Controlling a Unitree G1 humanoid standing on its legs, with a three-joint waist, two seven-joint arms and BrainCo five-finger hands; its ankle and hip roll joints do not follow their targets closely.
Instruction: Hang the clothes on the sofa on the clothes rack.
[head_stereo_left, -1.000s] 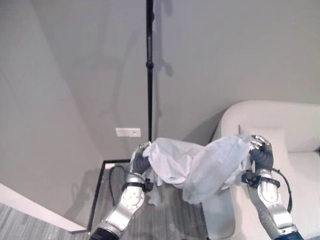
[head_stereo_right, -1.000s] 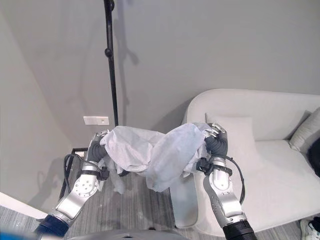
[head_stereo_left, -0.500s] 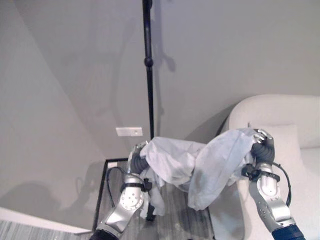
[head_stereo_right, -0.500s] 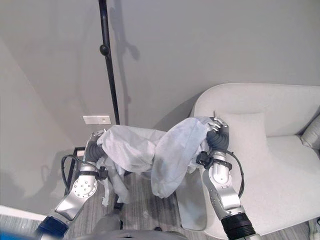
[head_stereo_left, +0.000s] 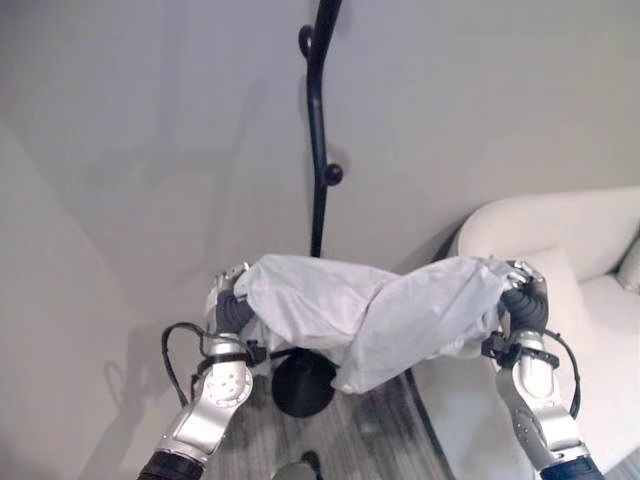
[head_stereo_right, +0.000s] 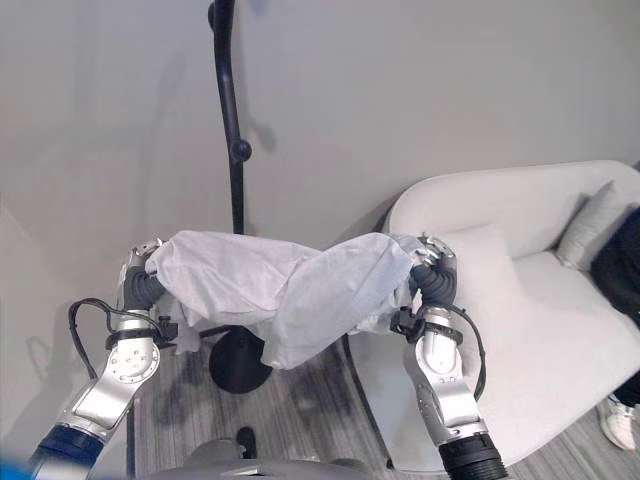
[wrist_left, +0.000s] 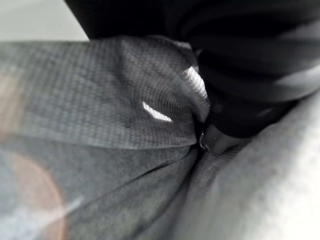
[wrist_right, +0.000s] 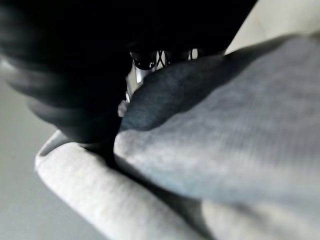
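Note:
A pale grey garment (head_stereo_left: 360, 310) hangs stretched between my two raised hands. My left hand (head_stereo_left: 228, 300) is shut on its left end, and my right hand (head_stereo_left: 522, 292) is shut on its right end. Cloth bunches against the dark cover in the left wrist view (wrist_left: 125, 100) and the right wrist view (wrist_right: 225, 135). The black clothes rack pole (head_stereo_left: 318, 170) rises just behind the garment, with a knob (head_stereo_left: 333, 174) on its side and a curved hook (head_stereo_left: 306, 40) near the top. Its round black base (head_stereo_left: 303, 383) stands on the floor under the cloth. The white sofa (head_stereo_right: 540, 300) is at the right.
A grey wall stands close behind the rack. A grey cushion (head_stereo_right: 590, 215) and a dark item (head_stereo_right: 622, 270) lie on the sofa's far right. A person's shoe (head_stereo_right: 620, 425) shows at the lower right. The floor is grey striped carpet (head_stereo_right: 310, 400).
The camera has shifted, bringing the rack's hooked top and round base into view. Both hands have lowered the garment and spread it wider; it now hangs flatter in front of the pole.

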